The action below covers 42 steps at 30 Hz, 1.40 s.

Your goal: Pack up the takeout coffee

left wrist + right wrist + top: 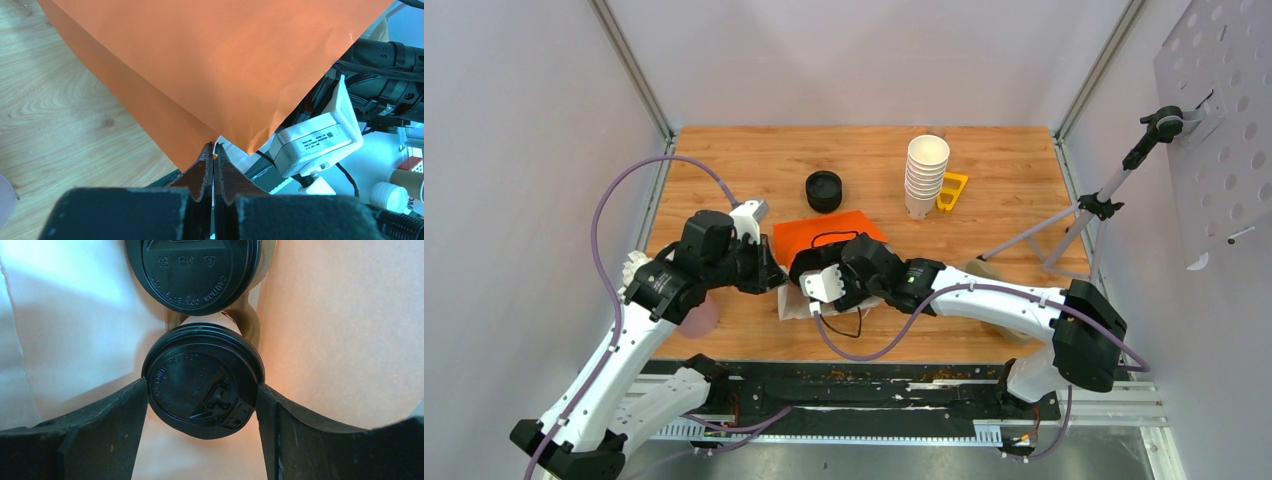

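Observation:
The orange paper bag [826, 233] lies on its side at the table's middle, mouth toward the arms. My left gripper [214, 147] is shut on the thin edge of the orange bag [215, 60] at its mouth, also seen from above [776, 278]. My right gripper [202, 387] reaches inside the bag, its fingers pressed on both sides of the black lid of one takeout coffee cup [202, 377]. A second lidded coffee cup [195, 270] lies just beyond it, deeper in the bag. From above the right gripper [816, 272] hides both cups.
A tall stack of lidless white cups [925, 175] and a yellow piece [952, 192] stand at the back, with a round black object [824, 190] to their left. A pale pink cup [700, 318] sits under my left arm. A tripod [1079, 215] stands at right.

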Each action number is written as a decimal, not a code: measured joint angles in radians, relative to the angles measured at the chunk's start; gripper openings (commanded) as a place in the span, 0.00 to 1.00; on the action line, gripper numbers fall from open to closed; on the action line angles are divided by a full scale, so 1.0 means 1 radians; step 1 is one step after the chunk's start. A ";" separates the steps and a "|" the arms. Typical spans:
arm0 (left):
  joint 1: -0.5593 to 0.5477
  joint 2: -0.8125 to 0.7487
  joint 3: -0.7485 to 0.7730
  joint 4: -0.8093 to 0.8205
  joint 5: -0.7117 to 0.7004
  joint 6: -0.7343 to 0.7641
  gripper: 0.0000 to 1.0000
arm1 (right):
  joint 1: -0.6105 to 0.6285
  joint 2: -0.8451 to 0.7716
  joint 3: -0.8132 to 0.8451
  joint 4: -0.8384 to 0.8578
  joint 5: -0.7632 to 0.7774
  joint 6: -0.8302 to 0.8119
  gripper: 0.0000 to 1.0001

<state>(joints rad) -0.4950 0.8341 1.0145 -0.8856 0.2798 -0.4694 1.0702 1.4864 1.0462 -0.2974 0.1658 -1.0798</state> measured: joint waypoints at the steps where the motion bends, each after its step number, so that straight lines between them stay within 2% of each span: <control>1: 0.000 0.000 0.000 0.000 0.000 0.000 0.00 | 0.000 0.000 0.000 -0.001 0.000 0.000 0.71; 26: 0.000 0.021 0.000 0.015 0.018 -0.015 0.00 | -0.002 0.023 0.051 -0.087 0.060 0.005 0.69; 42: 0.000 0.021 0.000 0.015 0.026 -0.015 0.00 | -0.006 0.039 0.043 -0.040 0.041 0.040 0.69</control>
<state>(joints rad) -0.4950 0.8551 1.0142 -0.8703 0.3054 -0.4847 1.0637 1.5249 1.0889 -0.3374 0.2066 -1.0397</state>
